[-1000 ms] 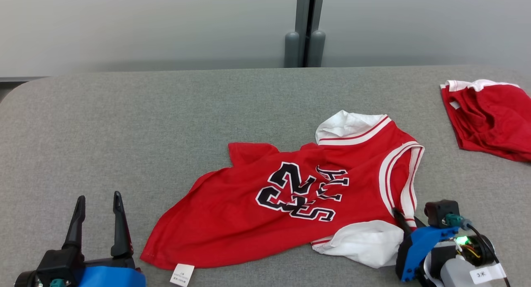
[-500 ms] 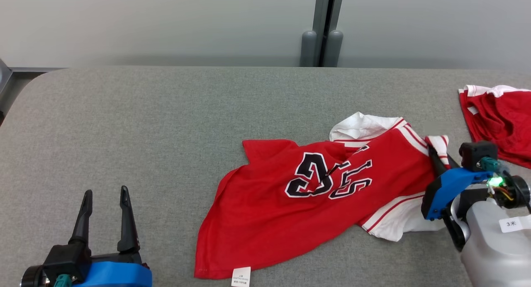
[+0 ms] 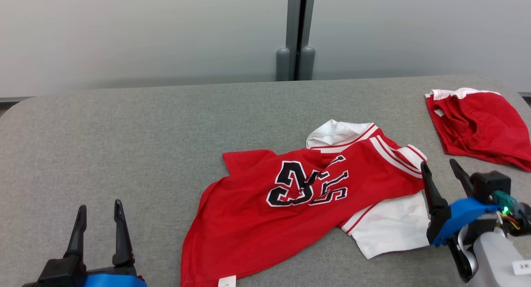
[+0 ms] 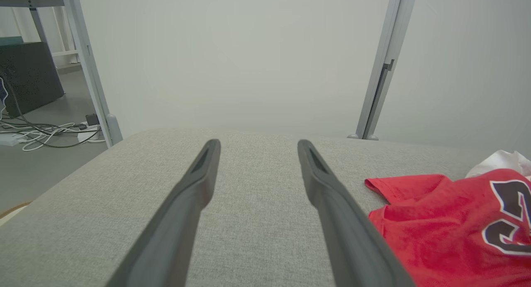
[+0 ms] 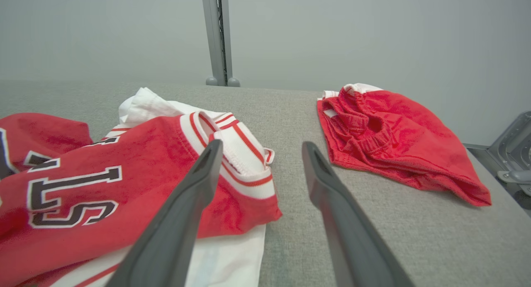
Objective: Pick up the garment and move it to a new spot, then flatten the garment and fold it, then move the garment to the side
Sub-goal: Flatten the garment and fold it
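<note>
1. Jaws apart on the right gripper (image 3: pixel 437 164), clamped on nothing; fingers just beside the striped armhole of a red basketball jersey with white trim and black lettering (image 3: pixel 290 204).
2. Jaws apart too on the left gripper (image 3: pixel 100 205), empty, over a bare grey fabric-covered table (image 3: pixel 166 125), well apart from the jersey's hem.
3. Lies rumpled across the middle-right of the table: hem toward the near left, collar and white sleeves toward the far right, long axis running diagonally between.
4. Sits folded over itself at the shoulder end, white sleeve panel poking out beneath; not yet flat.
5. Leaves the right arm much the nearer: shoulder end immediately left of its fingers.
6. Probably calls for a flattening pull next, one arm to each end of the diagonal.
7. Steer clear of the crumpled red second garment (image 3: pixel 477 125) at the far right edge, near the jersey but apart from it.
</note>
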Controlling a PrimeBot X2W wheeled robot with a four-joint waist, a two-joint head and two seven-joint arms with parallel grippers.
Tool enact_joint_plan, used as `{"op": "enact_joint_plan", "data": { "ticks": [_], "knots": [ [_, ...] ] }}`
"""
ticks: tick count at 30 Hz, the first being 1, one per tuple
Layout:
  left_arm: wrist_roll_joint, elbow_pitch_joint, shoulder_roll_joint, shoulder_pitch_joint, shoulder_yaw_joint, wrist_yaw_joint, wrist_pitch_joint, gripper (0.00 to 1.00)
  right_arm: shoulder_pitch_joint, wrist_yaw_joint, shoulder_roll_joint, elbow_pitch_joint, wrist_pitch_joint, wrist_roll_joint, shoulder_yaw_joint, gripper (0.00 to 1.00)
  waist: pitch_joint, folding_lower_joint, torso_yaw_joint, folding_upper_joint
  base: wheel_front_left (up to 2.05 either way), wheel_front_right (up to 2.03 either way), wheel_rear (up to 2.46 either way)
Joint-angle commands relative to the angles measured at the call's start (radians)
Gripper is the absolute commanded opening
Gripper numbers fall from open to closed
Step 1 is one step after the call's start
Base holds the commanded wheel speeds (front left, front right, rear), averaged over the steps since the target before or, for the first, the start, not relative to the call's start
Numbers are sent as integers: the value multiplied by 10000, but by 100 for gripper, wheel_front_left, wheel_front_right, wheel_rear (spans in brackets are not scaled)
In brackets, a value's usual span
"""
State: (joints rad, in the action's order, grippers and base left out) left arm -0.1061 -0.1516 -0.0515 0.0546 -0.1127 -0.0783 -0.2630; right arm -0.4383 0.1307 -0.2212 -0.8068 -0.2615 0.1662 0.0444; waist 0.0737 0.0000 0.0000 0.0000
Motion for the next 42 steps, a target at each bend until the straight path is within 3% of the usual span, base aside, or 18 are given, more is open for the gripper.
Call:
{"op": "enact_joint_plan", "data": {
  "ticks": [1,10,16,42],
  "knots": [
    [-2,47,16,123,-34,43,-21,100,482,2,77,472,-42,21,-107,100,-136,0,-158,0,0,0,0],
    [124,33,18,359,-1,-18,-23,100,3076,2,981,4146,-47,37,-612,100,-296,0,-399,0,0,0,0],
    [212,-28,16,321,68,51,-21,100,4099,2,1480,5399,-43,-91,-509,100,-272,0,-378,0,0,0,0],
    [812,-515,-4,433,88,25,-23,100,4435,3,1708,4857,-42,-300,-132,100,-424,0,-279,0,0,0,0]
  ]
}}
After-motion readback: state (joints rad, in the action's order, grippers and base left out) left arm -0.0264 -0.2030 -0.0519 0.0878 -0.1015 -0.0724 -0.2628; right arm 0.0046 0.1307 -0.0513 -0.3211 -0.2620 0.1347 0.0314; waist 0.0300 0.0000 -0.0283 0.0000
